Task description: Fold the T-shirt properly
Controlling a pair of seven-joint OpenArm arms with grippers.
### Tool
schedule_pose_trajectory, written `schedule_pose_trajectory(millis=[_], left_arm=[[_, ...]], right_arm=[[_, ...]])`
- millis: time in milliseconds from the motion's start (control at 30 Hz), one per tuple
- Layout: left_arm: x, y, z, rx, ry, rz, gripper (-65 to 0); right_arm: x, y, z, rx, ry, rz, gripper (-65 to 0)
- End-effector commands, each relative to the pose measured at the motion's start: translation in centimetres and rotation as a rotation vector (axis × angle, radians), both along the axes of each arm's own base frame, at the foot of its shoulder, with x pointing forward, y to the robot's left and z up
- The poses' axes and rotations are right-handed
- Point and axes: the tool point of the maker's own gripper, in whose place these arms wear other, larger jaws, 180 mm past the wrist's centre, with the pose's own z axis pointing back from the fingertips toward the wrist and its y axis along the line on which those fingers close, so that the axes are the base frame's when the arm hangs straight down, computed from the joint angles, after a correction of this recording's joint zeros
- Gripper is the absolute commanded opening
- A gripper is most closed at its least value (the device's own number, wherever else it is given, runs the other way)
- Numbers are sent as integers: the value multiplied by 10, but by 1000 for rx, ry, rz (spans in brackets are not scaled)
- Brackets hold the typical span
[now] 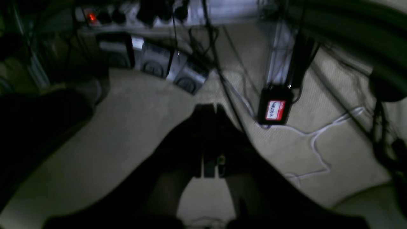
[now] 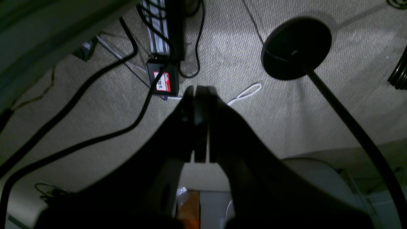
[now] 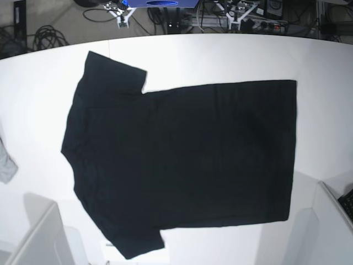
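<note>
The T-shirt (image 3: 182,160) is black and lies spread flat on the white table (image 3: 320,61), plain side up, with its sleeves toward the left and its hem toward the right. No print shows. My left gripper (image 1: 210,108) is shut with nothing between its fingers, and it hangs over carpeted floor, away from the shirt. My right gripper (image 2: 200,89) is likewise shut and empty above the floor. Both grippers appear at the top edge of the base view.
A small grey cloth scrap (image 3: 5,163) lies at the table's left edge. White arm parts stand at the bottom left (image 3: 36,237) and bottom right (image 3: 331,221). On the floor are cables, a red-labelled black box (image 1: 274,108), a round black stand base (image 2: 295,47) and a power strip (image 1: 95,16).
</note>
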Motion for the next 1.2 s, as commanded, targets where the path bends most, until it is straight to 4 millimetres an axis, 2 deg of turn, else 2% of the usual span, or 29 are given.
schedule_pose_trajectory(millis=[0,133,167,233,333,367,433,500,533,600,633,733,767,800,833,867,967,1100,1167], left_arm=[[-14,2,1,3,19,3,-648],[-6,3,3,1,-29,-3,-647],[-5,4,4,3,-34,-4,-645],[-2,16,4,21,-37,-6,-645],[-4,20,5,27,-34,-6,-643],[-5,20,5,27,-33,-6,-643],[-7,20,5,27,-30,-6,-643],[-7,19,5,25,-30,-5,-643],[-8,19,5,27,-25,-5,-642],[-9,20,5,28,-21,-3,-627],[-8,20,5,28,-22,-2,-594],[-8,19,5,26,-27,63,-469],[-7,21,5,27,-31,76,-472],[-8,21,5,28,-28,90,-525],[-8,21,5,27,-29,103,-615],[-8,22,5,29,-30,111,-650],[-8,32,6,44,-35,107,-650],[-22,37,8,52,-19,104,-650],[-30,46,10,66,-7,100,-650]], right_arm=[[7,-4,0,-12,-10,2,-650],[4,-5,1,-18,72,3,-644],[5,-4,1,-17,80,3,-626],[6,-4,1,-18,88,3,-515],[4,-4,1,-17,94,2,-353],[0,-4,1,-17,99,4,-317],[-4,-4,2,-15,97,4,-296],[-4,-4,2,-14,80,4,-330],[-5,-4,2,-14,76,4,-384],[-2,-4,2,-15,65,-4,-554],[-3,-4,2,-15,66,-4,-650],[-4,-4,2,-15,68,-4,-650],[-4,-4,2,-15,68,-4,-650],[-4,-5,2,-17,68,-4,-650],[-4,-5,2,-17,68,-4,-650],[-4,-5,2,-17,68,-4,-650],[-5,-5,2,-17,69,-2,-650],[-10,-5,3,-17,76,1,-650],[-13,-13,3,-30,80,0,-650]])
